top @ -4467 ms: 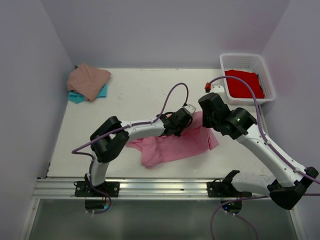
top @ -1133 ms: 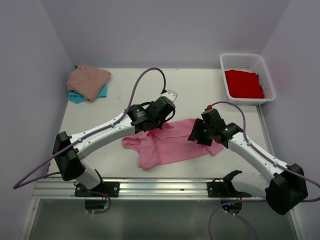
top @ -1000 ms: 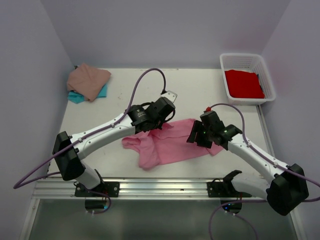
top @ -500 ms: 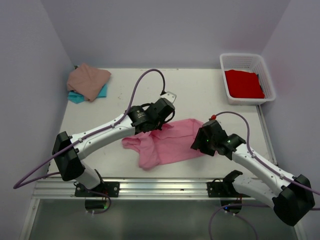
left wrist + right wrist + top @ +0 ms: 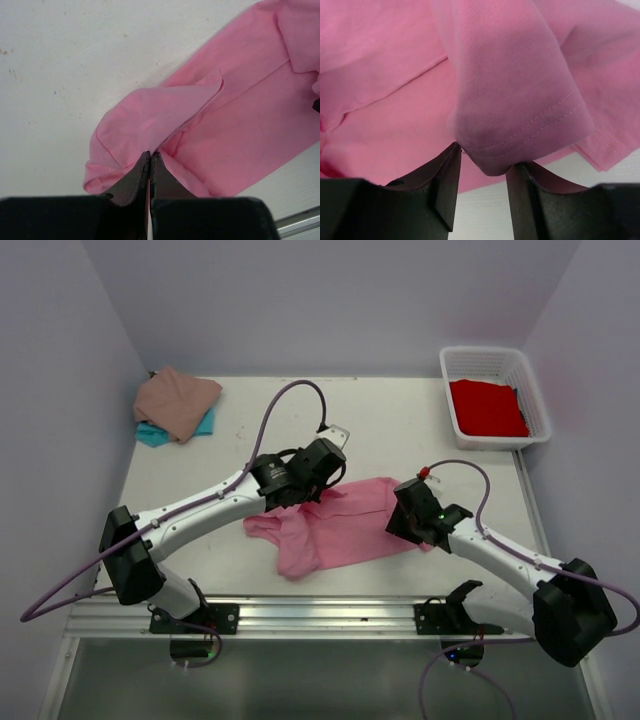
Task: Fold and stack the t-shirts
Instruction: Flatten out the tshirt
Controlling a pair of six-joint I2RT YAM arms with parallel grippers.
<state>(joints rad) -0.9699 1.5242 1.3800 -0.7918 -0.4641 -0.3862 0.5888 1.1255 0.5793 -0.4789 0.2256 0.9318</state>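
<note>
A bright pink t-shirt (image 5: pixel 340 525) lies crumpled in the middle of the table. My left gripper (image 5: pixel 306 486) is at the shirt's upper left edge. In the left wrist view it (image 5: pixel 150 153) is shut on a raised fold of pink cloth (image 5: pixel 160 107). My right gripper (image 5: pixel 404 527) is low at the shirt's right edge. In the right wrist view it (image 5: pixel 486 156) is open, with a hemmed sleeve fold (image 5: pixel 515 110) bulging between the fingers. A dusty tan-pink shirt (image 5: pixel 178 400) lies folded on a teal shirt (image 5: pixel 150 434) at the back left. A red shirt (image 5: pixel 487 407) lies in the basket.
The white lattice basket (image 5: pixel 480 354) stands at the back right corner. Grey walls close in the table on the left, back and right. A metal rail (image 5: pixel 300 612) with the arm bases runs along the near edge.
My right gripper has dropped toward the near right edge of the pink shirt and now straddles a sleeve fold. My left gripper has closed, risen and moved left.
</note>
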